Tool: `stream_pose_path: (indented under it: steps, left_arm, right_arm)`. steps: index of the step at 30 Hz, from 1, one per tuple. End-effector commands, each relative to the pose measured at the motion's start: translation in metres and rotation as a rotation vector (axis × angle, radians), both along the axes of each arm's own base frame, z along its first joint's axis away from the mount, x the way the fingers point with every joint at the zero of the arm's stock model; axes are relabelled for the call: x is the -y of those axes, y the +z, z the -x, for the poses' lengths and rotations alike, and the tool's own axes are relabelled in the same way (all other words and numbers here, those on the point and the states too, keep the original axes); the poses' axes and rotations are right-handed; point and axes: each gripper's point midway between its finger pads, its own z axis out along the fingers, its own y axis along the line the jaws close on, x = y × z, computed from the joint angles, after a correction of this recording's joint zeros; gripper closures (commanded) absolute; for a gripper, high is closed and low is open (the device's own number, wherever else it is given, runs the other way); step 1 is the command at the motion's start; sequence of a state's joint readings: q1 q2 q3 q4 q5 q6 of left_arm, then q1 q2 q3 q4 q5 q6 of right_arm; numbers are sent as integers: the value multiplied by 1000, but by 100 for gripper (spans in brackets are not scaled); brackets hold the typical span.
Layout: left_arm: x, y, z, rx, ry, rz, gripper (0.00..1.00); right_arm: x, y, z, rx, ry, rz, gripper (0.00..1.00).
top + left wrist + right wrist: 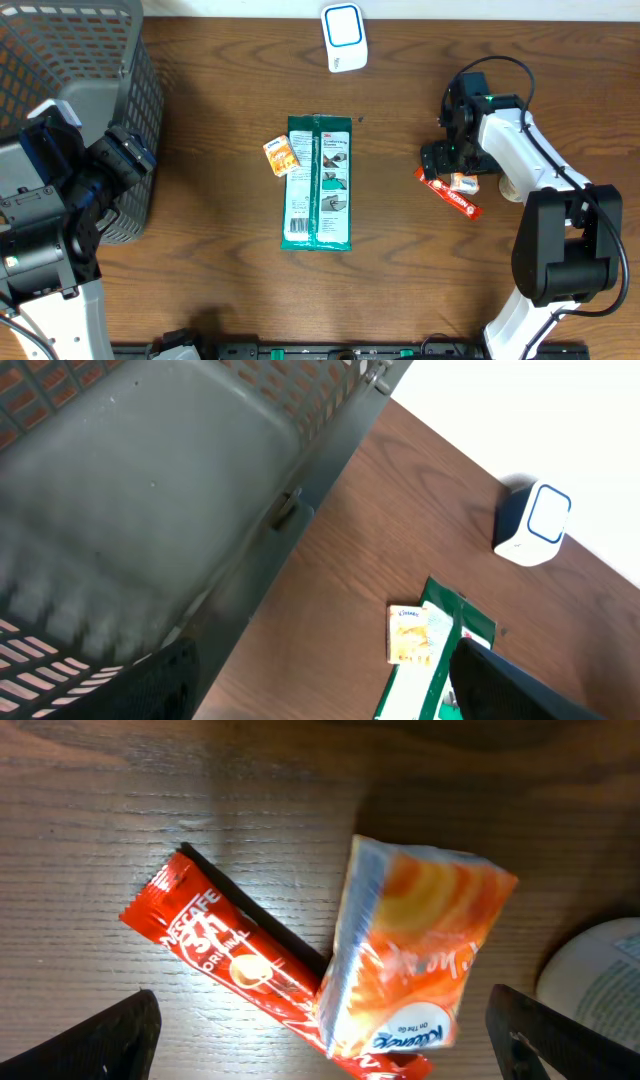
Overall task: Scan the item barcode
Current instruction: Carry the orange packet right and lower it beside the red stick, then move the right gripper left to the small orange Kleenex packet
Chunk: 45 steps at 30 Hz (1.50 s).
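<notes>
Orange tissue pack [415, 950]: likely light, soft, slick; overlapping red coffee stick [215, 955]; you are hovering right gripper [320, 1020] over it, spread, empty; pinch its long sides.

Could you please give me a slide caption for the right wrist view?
Open fingers flank an orange tissue pack lying across a red coffee stick on the wooden table.

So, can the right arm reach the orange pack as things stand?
Probably yes: the right gripper hangs open directly over the orange pack, nothing covering it; it overlaps a red Nescafe stick.
</notes>
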State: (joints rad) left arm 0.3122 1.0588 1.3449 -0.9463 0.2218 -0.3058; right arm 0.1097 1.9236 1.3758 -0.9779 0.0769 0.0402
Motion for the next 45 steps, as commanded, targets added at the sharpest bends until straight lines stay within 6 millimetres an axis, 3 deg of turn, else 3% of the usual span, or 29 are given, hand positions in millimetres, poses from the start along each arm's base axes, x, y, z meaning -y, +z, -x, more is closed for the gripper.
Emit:
stream_pose_path:
  steps: [1,4,6,10,11,12,19,22,23,25,29,32,35,37,39,45]
  left_arm:
    - [-2,7,0,12,-4,-26,20]
    - [-2,7,0,12,-3,-26,20]
    - [-2,7,0,12,-3,-26,19]
    - [-2,7,0,12,-3,-26,19]
    - [-2,7,0,12,-3,-26,20]
    - [-2,7,0,12,-3,-26,20]
    - [-2,7,0,12,-3,-26,19]
    - [-2,7,0,12,-3,-26,20]
    - [-2,7,0,12,-3,-26,20]
    - [-2,7,0,12,-4,-26,20]
    - [-2,7,0,12,-3,-26,20]
    - [-2,7,0,12,-3,-26,19]
    - [-2,7,0,12,-3,-26,20]
    - [-2,7,0,12,-3,-26,19]
    - [-2,7,0,12,-3,-26,20]
    - [-2,7,0,12,-3,-26,20]
  right_arm:
    - [-2,19,-12,50,10,14,1]
    - [-6,30,-16,61,17,5,2]
    - [-14,35,-18,63,25,-24,11]
    - [-19,36,-10,33,38,-27,53]
    - [-19,36,-7,19,40,-25,88]
    - [-20,35,-4,8,37,-31,99]
    - [-59,30,3,-17,61,-214,99]
    - [-66,19,3,1,80,-216,74]
    - [-67,15,3,6,86,-217,71]
    - [-71,4,4,19,99,-219,72]
    - [-76,-22,6,57,120,-220,83]
    - [-73,-43,8,95,123,-202,87]
    - [-43,-54,10,110,67,-61,95]
    - [-15,-52,8,127,-37,68,95]
    - [1,-46,5,149,-95,125,94]
    - [-3,-24,-13,196,-98,104,76]
